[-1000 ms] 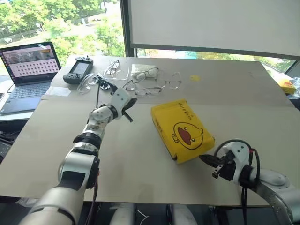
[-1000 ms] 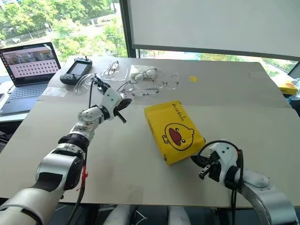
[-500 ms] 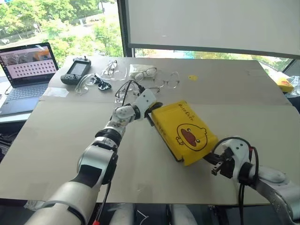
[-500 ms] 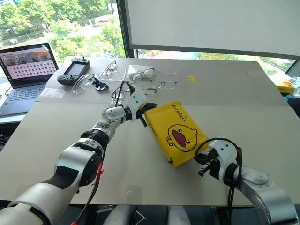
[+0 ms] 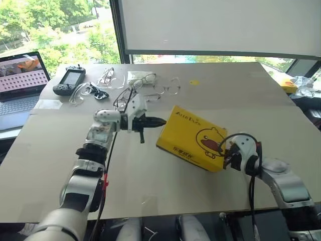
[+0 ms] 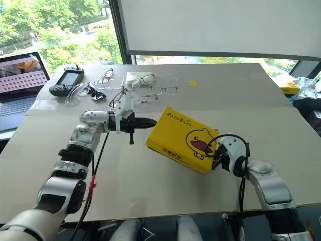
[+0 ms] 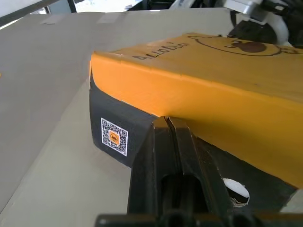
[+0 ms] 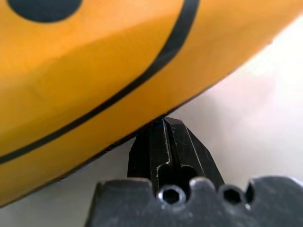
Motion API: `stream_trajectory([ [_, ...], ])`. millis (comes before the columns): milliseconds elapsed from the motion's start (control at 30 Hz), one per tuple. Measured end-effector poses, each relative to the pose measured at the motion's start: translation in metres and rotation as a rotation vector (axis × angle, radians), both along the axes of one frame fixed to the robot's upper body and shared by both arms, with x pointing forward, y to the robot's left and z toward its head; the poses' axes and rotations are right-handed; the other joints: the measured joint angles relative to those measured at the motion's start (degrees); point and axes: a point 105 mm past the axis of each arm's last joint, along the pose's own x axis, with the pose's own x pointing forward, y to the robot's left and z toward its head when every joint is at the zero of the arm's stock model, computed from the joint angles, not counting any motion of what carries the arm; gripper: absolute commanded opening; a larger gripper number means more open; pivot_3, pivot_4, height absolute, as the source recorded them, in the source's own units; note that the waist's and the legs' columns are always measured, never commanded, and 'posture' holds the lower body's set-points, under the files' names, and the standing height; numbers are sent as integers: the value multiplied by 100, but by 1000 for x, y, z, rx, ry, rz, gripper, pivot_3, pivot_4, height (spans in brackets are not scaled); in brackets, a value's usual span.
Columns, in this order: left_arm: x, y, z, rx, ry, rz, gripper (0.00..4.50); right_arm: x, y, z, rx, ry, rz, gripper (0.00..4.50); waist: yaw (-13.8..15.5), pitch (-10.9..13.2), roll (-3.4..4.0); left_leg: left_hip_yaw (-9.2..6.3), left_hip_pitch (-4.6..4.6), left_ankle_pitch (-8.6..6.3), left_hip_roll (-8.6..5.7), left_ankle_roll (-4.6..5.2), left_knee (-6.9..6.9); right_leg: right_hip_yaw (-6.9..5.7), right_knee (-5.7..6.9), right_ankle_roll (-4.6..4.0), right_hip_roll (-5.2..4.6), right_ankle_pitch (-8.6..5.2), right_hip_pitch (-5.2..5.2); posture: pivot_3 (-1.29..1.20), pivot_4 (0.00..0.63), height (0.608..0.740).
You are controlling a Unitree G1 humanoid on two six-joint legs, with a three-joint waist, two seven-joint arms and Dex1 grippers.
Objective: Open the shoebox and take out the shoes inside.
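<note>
In the head views the shoebox (image 5: 193, 138) is lying lid-on across the tabletop (image 5: 150, 181), the closed left hand (image 5: 159, 121) and closed right hand (image 6: 215, 161) meeting opposite ends, gripping nothing. In the left wrist view pinched fingertips (image 7: 166, 126) are nosing under the lid's lip; the right wrist view is showing likewise, and squaring up the box looks next.

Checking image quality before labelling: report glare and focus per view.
Left eye view: window bright, table evenly lit, shoebox sharp. Left wrist view: box's near lid edge soft, fingers sharp. Right wrist view: lid very close, blurred.
</note>
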Motion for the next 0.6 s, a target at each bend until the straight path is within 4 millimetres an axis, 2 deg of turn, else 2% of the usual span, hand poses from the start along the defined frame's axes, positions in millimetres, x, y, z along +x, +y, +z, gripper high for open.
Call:
stream_trajectory([
  [67, -14, 23, -4, 46, 65, 51, 0, 11, 16, -2, 10, -16, 48, 33, -61, 0, 0, 1, 24, -1, 21, 0, -8, 21, 0, -12, 32, 4, 11, 0, 150, 740],
  [200, -36, 54, -20, 132, 156, 152, 0, 26, 49, -1, 50, -34, 137, 33, -136, 0, -2, 17, 54, -1, 80, 0, -31, 39, 3, -47, 89, 16, 9, 0, 150, 740],
  [367, -46, 69, -15, 171, 136, 231, 0, 30, 74, -1, 49, -38, 226, 33, -88, -1, -3, 21, 76, -1, 129, -2, -64, 47, 11, -88, 145, 12, -2, 0, 150, 740],
  [467, -44, 75, -9, 168, 89, 285, 0, 30, 80, -1, 32, -43, 251, 33, -96, -1, -3, 37, 91, -4, 149, -6, -73, 61, 14, -93, 163, 10, -2, 0, 150, 740],
  [600, -42, 84, -14, 232, 27, 321, 0, 29, 84, 0, 3, -46, 281, 33, -102, -1, -3, 67, 106, -15, 173, -24, -79, 89, 14, -104, 181, 7, -4, 0, 150, 740],
])
